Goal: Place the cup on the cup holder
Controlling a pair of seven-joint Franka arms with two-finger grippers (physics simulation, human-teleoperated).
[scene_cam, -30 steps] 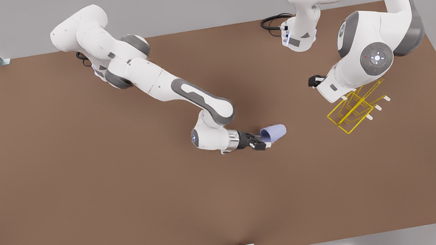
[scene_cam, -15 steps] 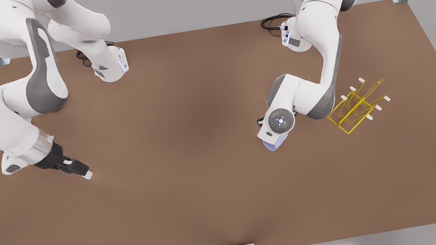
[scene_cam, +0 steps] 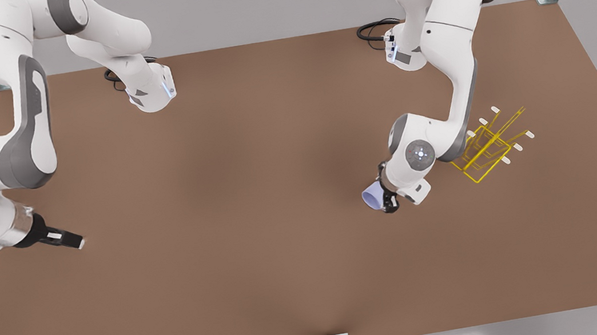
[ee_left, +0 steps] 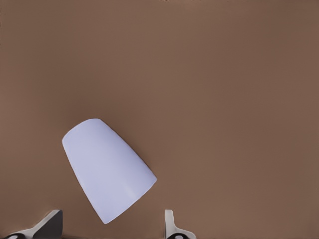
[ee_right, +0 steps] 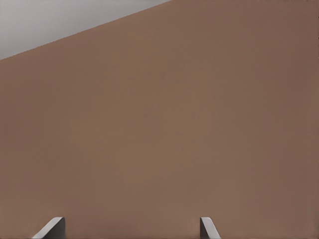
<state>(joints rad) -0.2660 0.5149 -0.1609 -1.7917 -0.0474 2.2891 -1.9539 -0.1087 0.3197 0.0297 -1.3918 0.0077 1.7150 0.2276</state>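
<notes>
I see the brown table [scene_cam: 257,207] from above, with one arm on each side of the front view. The left gripper [scene_cam: 385,197] hangs over the table at the front view's right, just beside the cup holder [scene_cam: 484,151]. The cup [scene_cam: 373,197], lavender and tapered, lies tilted at this gripper's fingertips, its wide mouth turned toward the front view's left. In the left wrist view the cup [ee_left: 107,168] sits between the two fingertips [ee_left: 47,226]; these are spread wider than the cup, with bare table showing between the cup and the farther finger. I cannot tell whether the nearer finger touches it. The cup holder, a yellow wire rack with white-tipped prongs, stands on the table apart from the cup, partly behind the arm's elbow. The right gripper [scene_cam: 63,239] waits high over the table near the front view's left edge, well apart from cup and rack. In the right wrist view its fingertips [ee_right: 52,228] are spread with nothing between them.
</notes>
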